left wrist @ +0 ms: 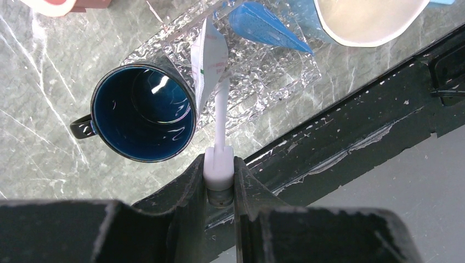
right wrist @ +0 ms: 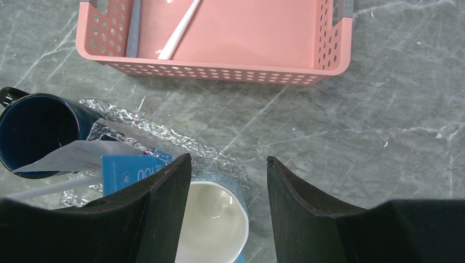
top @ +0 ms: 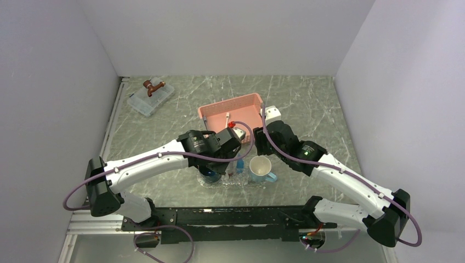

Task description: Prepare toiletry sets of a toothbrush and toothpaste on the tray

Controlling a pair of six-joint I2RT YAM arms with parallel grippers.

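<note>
Marbled grey counter, white walls; our left fingers clench the toothbrush, wrapper hiding its handle end ahead; our right fingers stand released.

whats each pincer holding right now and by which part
The left pincer is clamped on a toothbrush, holding it by its brush head. The right pincer is open and holds nothing.

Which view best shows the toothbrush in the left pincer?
Left wrist: the toothbrush runs from the shut left pincer out over the tray. Right wrist catches only part of it; in top, the left arm covers it.
</note>
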